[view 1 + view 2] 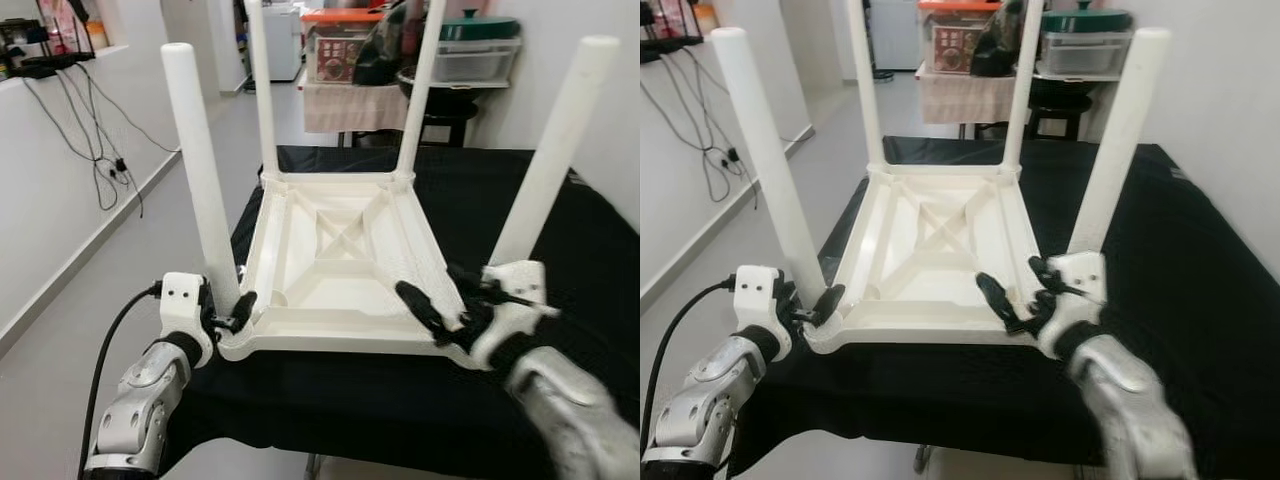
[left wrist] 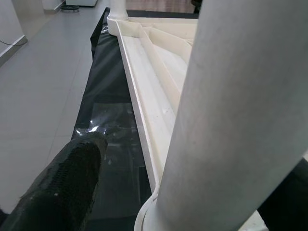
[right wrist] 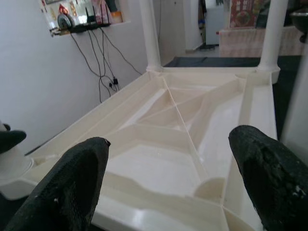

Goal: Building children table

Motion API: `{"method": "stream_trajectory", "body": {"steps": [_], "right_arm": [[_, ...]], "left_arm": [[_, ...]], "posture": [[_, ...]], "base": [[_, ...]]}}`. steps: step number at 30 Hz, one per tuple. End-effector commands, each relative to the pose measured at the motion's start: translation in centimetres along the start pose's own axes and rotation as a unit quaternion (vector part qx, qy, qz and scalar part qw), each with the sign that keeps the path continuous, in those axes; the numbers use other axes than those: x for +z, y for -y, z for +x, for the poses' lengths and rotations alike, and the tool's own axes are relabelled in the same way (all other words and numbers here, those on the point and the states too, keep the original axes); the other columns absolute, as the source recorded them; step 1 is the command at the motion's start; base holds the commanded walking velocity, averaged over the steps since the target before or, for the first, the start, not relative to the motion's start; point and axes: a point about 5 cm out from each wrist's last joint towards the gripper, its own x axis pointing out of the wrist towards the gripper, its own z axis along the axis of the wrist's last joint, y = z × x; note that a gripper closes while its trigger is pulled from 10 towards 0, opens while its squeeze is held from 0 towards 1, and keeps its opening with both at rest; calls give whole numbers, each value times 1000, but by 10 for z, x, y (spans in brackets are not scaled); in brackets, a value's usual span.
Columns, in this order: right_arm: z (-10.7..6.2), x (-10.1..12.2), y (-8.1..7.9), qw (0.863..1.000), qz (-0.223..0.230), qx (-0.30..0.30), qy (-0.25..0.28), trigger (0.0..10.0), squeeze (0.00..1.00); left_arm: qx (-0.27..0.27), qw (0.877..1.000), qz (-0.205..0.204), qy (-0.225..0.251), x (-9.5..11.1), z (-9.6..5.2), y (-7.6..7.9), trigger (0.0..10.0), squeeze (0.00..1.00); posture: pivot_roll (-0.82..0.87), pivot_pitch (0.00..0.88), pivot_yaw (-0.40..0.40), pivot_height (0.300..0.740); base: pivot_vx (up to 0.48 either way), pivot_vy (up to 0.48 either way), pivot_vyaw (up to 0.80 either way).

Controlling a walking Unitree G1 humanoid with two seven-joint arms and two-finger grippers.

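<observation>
A white plastic children's table (image 1: 340, 250) lies upside down on a black-covered surface (image 1: 590, 270), its four legs pointing up. My left gripper (image 1: 228, 312) is at the near-left corner, open, with the base of the near-left leg (image 1: 200, 170) between its fingers (image 2: 62, 187); a small gap shows beside one finger. My right gripper (image 1: 455, 300) hovers open at the near-right corner beside the near-right leg (image 1: 555, 150). Its fingers (image 3: 72, 178) are spread wide over the ribbed underside (image 3: 183, 120) and hold nothing.
The black surface ends just in front of me, with grey floor (image 1: 60, 330) to its left. A white wall with hanging cables (image 1: 100, 150) runs along the left. Storage boxes (image 1: 340, 45) and a dark stool (image 1: 440, 110) stand behind the far edge.
</observation>
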Motion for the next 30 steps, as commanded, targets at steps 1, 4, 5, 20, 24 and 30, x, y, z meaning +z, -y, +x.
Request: {"method": "stream_trajectory", "body": {"steps": [1,4,5,20,24,30], "right_arm": [[-14,13,1,1000,-1,22,10,10000,0],[-33,37,7,998,-6,30,49,10000,0],[-33,37,7,998,-6,30,49,10000,0],[-17,128,40,978,-50,-90,179,10000,0],[-8,129,24,984,-42,-13,174,10000,0],[6,131,26,986,-40,-22,160,10000,0]], "left_arm": [[23,1000,6,0,1,-2,-12,10000,0],[25,1000,-3,4,0,-1,-14,10000,0],[25,1000,-3,4,0,-1,-14,10000,0],[32,999,3,4,-5,4,-16,10000,0],[32,999,5,5,-8,2,-15,10000,0],[26,1000,4,9,-11,4,-11,10000,0]], "posture": [[-148,31,-3,740],[-162,32,-1,740],[-162,32,-1,740],[-148,4,2,740],[-143,0,-3,740],[-138,0,-9,740]], "base": [[0,0,0],[0,0,0],[0,0,0],[0,0,0],[0,0,0],[0,0,0]]}}
